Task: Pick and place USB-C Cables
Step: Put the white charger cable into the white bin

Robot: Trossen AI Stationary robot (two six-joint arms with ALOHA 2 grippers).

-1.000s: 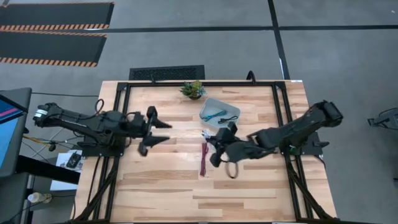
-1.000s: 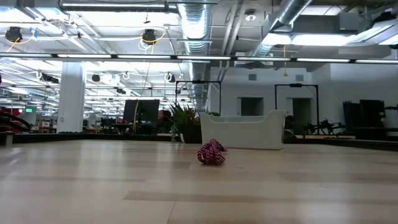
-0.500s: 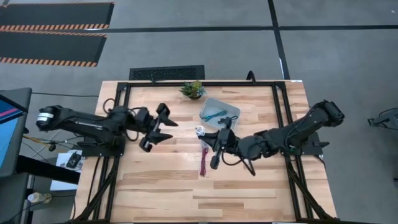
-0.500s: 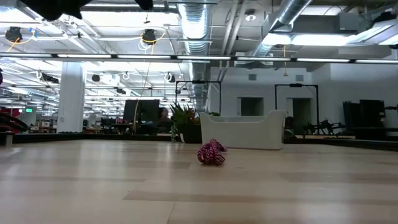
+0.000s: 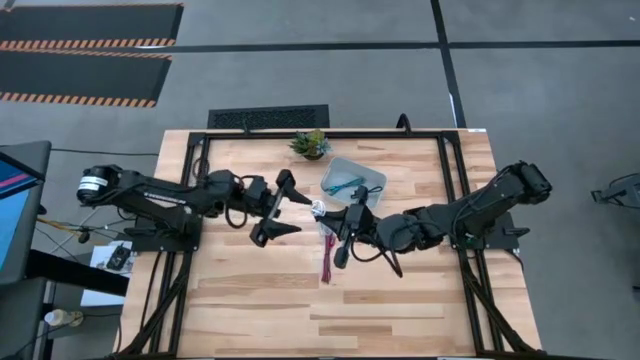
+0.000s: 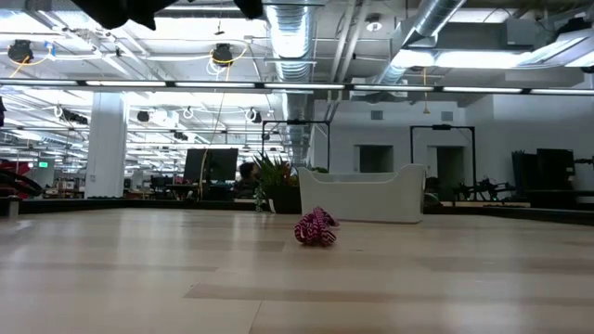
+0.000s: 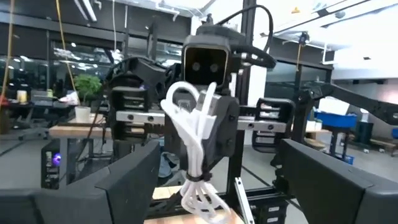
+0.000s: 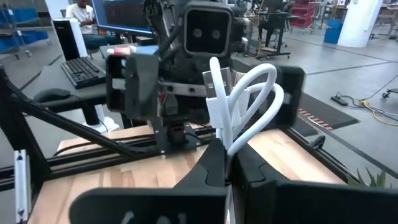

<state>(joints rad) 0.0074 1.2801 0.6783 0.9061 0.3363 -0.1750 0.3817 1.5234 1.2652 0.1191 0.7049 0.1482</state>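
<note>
With your right gripper (image 8: 225, 163) clenched on the white cable (image 8: 239, 102) above mid-table, just near of the bin (image 5: 370, 172), ease the splayed left gripper (image 5: 285, 206) around its far loop before letting go.

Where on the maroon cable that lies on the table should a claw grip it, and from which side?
Grip the maroon cable at its middle, coming straight down, fingers closing across its narrow width: it lies flat on the table as a long thin bundle. The open left claw is free; the right claw is shut on the white cable.
</note>
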